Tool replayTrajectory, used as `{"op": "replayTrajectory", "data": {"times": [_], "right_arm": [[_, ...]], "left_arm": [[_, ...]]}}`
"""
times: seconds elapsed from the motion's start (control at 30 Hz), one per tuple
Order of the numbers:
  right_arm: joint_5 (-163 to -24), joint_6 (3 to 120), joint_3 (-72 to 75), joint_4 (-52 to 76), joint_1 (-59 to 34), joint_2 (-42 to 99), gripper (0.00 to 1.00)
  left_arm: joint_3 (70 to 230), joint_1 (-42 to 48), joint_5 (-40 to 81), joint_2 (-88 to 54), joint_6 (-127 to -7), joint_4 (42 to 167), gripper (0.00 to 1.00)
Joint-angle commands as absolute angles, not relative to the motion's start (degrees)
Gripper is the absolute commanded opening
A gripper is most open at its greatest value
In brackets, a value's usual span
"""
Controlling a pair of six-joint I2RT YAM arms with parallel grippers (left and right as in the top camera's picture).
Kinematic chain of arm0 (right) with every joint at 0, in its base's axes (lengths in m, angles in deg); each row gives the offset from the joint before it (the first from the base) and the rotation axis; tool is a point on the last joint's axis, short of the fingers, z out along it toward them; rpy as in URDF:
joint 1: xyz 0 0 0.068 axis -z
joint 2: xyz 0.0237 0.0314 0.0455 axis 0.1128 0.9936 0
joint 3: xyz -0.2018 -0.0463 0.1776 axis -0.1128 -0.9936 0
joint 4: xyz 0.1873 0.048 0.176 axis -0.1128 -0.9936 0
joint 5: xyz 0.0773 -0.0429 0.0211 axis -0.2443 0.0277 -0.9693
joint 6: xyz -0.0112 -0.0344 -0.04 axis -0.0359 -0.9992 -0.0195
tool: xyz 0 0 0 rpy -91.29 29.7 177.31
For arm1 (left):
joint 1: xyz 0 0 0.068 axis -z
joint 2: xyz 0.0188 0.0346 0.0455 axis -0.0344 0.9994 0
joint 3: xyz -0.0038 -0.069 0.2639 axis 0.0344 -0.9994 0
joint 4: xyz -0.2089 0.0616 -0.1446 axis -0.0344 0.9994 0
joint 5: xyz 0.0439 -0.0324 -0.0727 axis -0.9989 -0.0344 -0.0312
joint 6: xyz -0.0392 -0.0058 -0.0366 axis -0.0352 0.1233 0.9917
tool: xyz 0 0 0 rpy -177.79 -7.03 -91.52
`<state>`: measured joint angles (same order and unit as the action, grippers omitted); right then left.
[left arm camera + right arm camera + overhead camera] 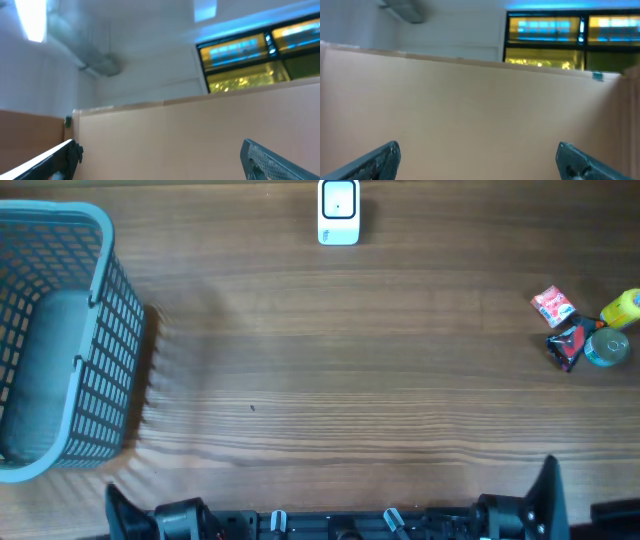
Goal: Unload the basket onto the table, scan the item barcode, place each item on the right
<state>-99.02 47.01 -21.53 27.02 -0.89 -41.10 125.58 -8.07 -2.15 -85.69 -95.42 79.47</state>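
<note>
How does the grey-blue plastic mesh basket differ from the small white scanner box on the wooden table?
The grey-blue plastic mesh basket is far larger than the small white scanner box. The basket has open grid walls; the scanner is solid, with a dark-outlined square on top. The basket stands at the left edge, the scanner at top centre. Both rest on the wooden table.

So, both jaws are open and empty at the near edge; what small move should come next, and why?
Probably swing the right arm toward the pile of small items on the right: it is the nearer arm, nothing is held yet, and the scanner needs an item brought to it.
</note>
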Motion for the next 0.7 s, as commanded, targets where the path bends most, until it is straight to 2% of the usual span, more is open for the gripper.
{"op": "replayTrajectory", "data": {"times": [0.0, 0.1, 0.2, 0.27, 0.4, 0.67], "right_arm": [[-104.3, 42.9, -29.3, 31.8, -0.6, -41.5, 1.00], [-107.9, 43.3, -36.7, 37.3, -0.6, -41.5, 1.00], [-107.4, 43.3, -44.0, 40.6, -0.6, -41.5, 1.00], [-107.6, 44.2, -48.8, 43.2, -0.6, -41.5, 1.00], [-105.6, 55.8, -57.0, 57.1, -0.7, -41.5, 1.00], [-101.8, 56.8, -70.5, 60.5, -0.7, -41.5, 1.00]], "left_arm": [[124.4, -7.8, -2.6, -84.0, -95.6, 81.8, 1.00], [120.9, -7.8, 7.7, -84.0, -104.9, 80.0, 1.00], [115.9, -7.8, 13.2, -84.0, -110.8, 75.2, 1.00], [111.8, -7.8, 13.2, -84.0, -110.8, 72.4, 1.00], [103.7, -7.8, 13.7, -84.0, -110.8, 69.3, 1.00], [86.9, -7.8, 19.0, -84.0, -110.3, 56.5, 0.99]]}}
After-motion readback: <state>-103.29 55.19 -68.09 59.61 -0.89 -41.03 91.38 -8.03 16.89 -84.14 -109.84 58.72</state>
